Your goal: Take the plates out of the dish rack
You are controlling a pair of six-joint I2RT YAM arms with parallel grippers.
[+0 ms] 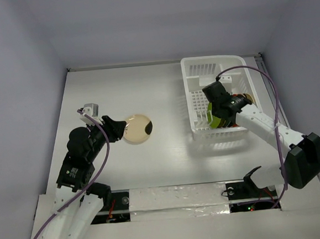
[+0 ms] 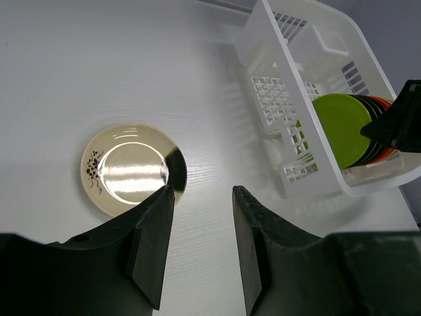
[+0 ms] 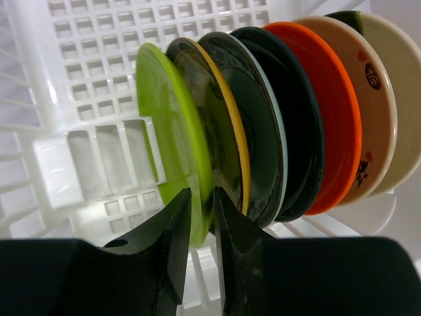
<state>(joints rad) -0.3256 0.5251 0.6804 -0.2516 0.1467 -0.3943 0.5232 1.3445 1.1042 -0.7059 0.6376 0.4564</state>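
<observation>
**Plates on edge in the rack, one flat on the table**

Plates [image 3: 276,125] stand upright in a tight row at the near end of the dish rack [image 1: 200,66], which sits on the far right part of the table [image 1: 163,91]. The lime green plate [image 3: 168,131] stands at one end of the row. Behind it come a dark one with a yellow rim, two more dark ones, an orange-red one and two pale patterned ones. A cream plate [image 1: 137,128] with a dark sprig and a dark patch on its edge lies flat on the table, well apart from the rack and to its left.

The right gripper [image 3: 202,195] reaches down into the rack. Its jaws are narrow and stand on either side of the lime green plate's lower rim. Whether they actually pinch the rim cannot be told.

The left gripper [image 2: 202,191] hangs over the bare table just beside the cream plate. Its jaws are moderately apart and there is nothing between them.
</observation>
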